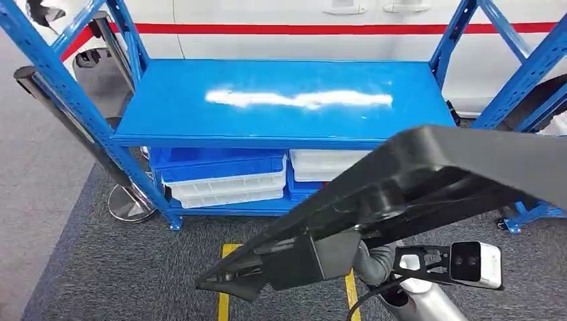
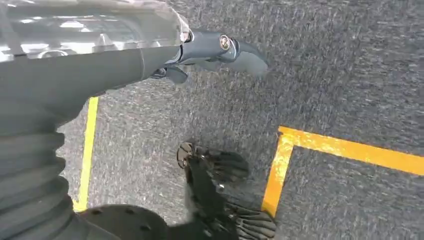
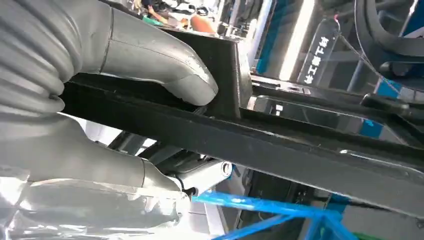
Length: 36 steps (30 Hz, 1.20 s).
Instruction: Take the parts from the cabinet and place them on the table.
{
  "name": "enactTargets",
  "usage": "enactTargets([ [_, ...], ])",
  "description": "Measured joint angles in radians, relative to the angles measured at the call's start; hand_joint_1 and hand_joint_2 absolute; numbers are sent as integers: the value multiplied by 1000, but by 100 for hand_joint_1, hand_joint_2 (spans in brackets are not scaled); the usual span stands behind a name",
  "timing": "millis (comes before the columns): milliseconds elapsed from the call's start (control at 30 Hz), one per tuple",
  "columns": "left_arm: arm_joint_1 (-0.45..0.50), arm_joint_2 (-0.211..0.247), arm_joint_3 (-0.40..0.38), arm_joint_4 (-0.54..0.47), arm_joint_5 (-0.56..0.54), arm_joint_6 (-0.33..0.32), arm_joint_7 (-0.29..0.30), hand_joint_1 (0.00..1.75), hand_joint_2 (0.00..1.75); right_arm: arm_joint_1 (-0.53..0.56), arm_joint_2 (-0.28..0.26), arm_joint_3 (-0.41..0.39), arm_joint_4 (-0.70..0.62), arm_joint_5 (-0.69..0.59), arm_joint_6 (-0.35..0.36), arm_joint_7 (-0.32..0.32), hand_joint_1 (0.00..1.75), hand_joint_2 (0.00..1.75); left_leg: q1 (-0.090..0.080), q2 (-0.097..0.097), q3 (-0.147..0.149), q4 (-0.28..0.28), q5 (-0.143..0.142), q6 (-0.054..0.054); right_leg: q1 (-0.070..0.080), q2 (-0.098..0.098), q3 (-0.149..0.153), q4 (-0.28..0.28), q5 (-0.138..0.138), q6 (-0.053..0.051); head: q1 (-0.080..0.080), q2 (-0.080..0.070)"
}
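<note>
Black moulded plastic part [image 1: 428, 180], long, flat and ribbed underneath, is held up in front of the blue metal shelving cabinet [image 1: 281, 100], above the grey carpet with yellow floor tape [image 1: 227, 267]. The right hand [image 3: 100, 100] grasps it, grey thumb pressed on an upright rib near one end. It looks stiff and fairly light but long, so it may sag or swing from an end grip; the ribs give firm purchase. The left hand [image 2: 220, 50] hangs over the carpet holding nothing, fingers loosely apart. Blue and white bins [image 1: 220, 175] sit on the cabinet's lower shelf.
</note>
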Motion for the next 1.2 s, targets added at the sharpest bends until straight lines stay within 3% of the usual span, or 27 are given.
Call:
enactTargets([
  [67, 2, -2, 1, 0, 5, 0, -2, 0, 175, 1, 3, 0, 0, 1, 0, 0, 175, 175, -2, 0, -8, -2, 15, 10, -4, 0, -2, -7, 23, 11, 0, 0],
  [100, 4, -7, 1, 0, 5, 0, -2, 0, 175, 3, 3, 0, 0, 1, -1, 0, 175, 175, 8, 5, -17, -13, 34, 18, -1, 4, -10, -7, 28, 17, 0, 0],
  [133, 3, -9, 1, 0, 6, 0, -2, 0, 175, 4, 3, 0, 0, 1, -3, 0, 175, 175, 8, 9, -35, -12, 49, 25, -5, 11, -22, 11, -23, 22, 0, 0],
  [167, 2, -9, 1, 0, 7, 0, -3, 0, 175, 4, 3, 0, 0, 1, -3, 0, 175, 175, 8, 10, -52, -11, 62, 30, -7, 12, -36, 59, -95, 25, 0, 0],
  [200, 2, -9, 1, 0, 7, 0, -4, 0, 175, 4, 3, 0, 0, 0, -4, 0, 175, 175, 8, 10, -68, -10, 77, 31, -11, 12, -50, 132, -166, 31, 0, 0],
  [233, 2, -10, 1, 0, 7, 0, -4, 0, 175, 4, 3, 0, 0, -2, -4, 0, 175, 175, 7, 10, -88, -9, 94, 30, -14, 12, -65, 217, -216, 36, 0, 0],
  [267, 3, -10, 2, 0, 7, 0, -5, 0, 175, 4, 3, 0, 0, -3, -4, 0, 175, 175, 7, 10, -107, -6, 107, 28, -15, 12, -72, 282, -227, 39, 0, 0],
  [300, 2, -10, 2, 0, 7, 0, -6, 0, 175, 3, 3, 0, 1, -5, -4, 0, 175, 175, 8, 10, -128, -1, 119, 26, -17, 12, -65, 316, -204, 42, 0, 0],
  [333, 2, -10, 2, 0, 7, 0, -6, 0, 175, 3, 3, 0, 1, -7, -4, 0, 175, 175, 9, 11, -146, 4, 128, 24, -19, 11, -42, 309, -167, 43, 0, 0],
  [367, 3, -11, 2, 0, 7, 0, -6, 0, 175, 3, 3, 0, 1, -8, -3, 0, 175, 175, 9, 11, -164, 9, 138, 21, -21, 11, 4, 263, -128, 43, 0, 0],
  [400, 3, -13, 2, 0, 7, 0, -7, 0, 175, 1, 3, 0, 1, -9, -1, 0, 175, 175, 10, 10, -182, 16, 148, 17, -23, 12, 75, 174, -108, 41, 0, 0],
  [467, 2, -14, 2, 0, 7, 4, -11, 0, 175, -5, 8, 0, 1, -10, 2, 0, 175, 175, 3, 6, -201, 27, 161, 6, -17, 13, 203, -14, -177, 34, 0, 0],
  [533, 2, -14, 2, 0, 6, 9, -13, 0, 175, -9, 11, 0, 1, -11, 0, 0, 175, 175, 5, 7, -198, 21, 174, -8, -14, 16, 195, -25, -179, 16, 0, 0],
  [600, 4, -14, 2, 0, 5, 13, -11, 0, 175, -11, 14, 1, 1, -9, -5, 0, 175, 175, 7, 7, -201, 9, 194, -24, -12, 16, 183, -29, -159, -5, -1, 0],
  [633, 6, -14, 2, 0, 5, 13, -9, 0, 175, -15, 15, 2, 1, -6, -10, 0, 175, 175, 12, 5, -211, 23, 173, -26, -15, 9, 176, -31, -145, -15, -1, 0],
  [667, 7, -14, 2, 0, 4, 14, -6, 0, 175, -17, 17, 2, 1, -3, -17, 0, 175, 175, 11, 5, -228, 63, 117, -28, -15, 11, 163, -31, -136, -23, -1, 0],
  [733, 7, -16, 2, 0, 2, 15, 0, 0, 175, -17, 18, 3, 1, 0, -22, 0, 175, 175, 12, 5, -267, 205, 4, -32, -11, 10, 142, -31, -118, -29, -1, 0],
  [767, 6, -16, 2, 0, -2, 15, 1, 0, 175, -17, 19, 3, 1, 0, -24, 0, 175, 175, 12, 5, -283, 275, -23, -33, -7, 10, 131, -29, -111, -31, -1, 0],
  [800, 6, -16, 2, 0, -2, 15, 2, 0, 175, -16, 19, 3, 1, 1, -25, 0, 175, 175, 11, 5, -288, 318, -20, -34, -4, 10, 121, -27, -104, -31, -1, 0],
  [833, 7, -16, 2, 0, -2, 17, 4, 0, 175, -14, 19, 3, 0, 5, -29, 0, 175, 175, 11, 5, -275, 319, 1, -32, 0, 10, 112, -25, -99, -31, -1, 0],
  [867, 7, -16, 2, 0, -2, 19, 7, 0, 175, -11, 20, 3, 0, 8, -33, 0, 175, 175, 10, 5, -239, 278, 32, -27, 2, 10, 105, -23, -96, -31, -1, 0],
  [933, 7, -16, 2, 0, -2, 22, 9, 0, 175, -6, 23, 4, -4, 14, -39, 0, 175, 175, 3, 4, -109, 87, 78, -5, 8, 11, 102, -21, -90, -29, -1, 0],
  [967, 5, -12, 2, -1, -2, 23, 10, 0, 175, -6, 23, 4, -6, 15, -39, 0, 175, 175, -2, 4, -66, 15, 58, 10, 10, 9, 100, -20, -89, -27, -1, 0],
  [1000, 5, -13, 2, -1, -3, 23, 10, 0, 175, -6, 23, 4, -9, 16, -39, 0, 175, 175, -3, 5, -53, -1, 62, 3, 9, 9, 99, -19, -84, -20, -1, 0],
  [1100, 6, -13, 2, -1, -2, 24, 16, 0, 175, -6, 26, 5, -11, 22, -39, 0, 175, 175, -9, 5, -61, -8, 69, 11, 3, 8, 96, -21, -74, -4, -1, 0],
  [1133, 6, -15, 2, -1, -1, 25, 18, 0, 175, -7, 26, 5, -15, 22, -40, 0, 175, 175, 4, 8, -56, -22, 82, 17, 12, 8, 93, -19, -75, 2, -1, 0],
  [1200, 3, -16, 2, -2, -1, 25, 20, 0, 175, -13, 26, 4, -18, 26, -41, 0, 175, 175, 7, 10, -67, -27, 92, 27, 3, 14, 54, 68, -147, 13, 0, 0],
])
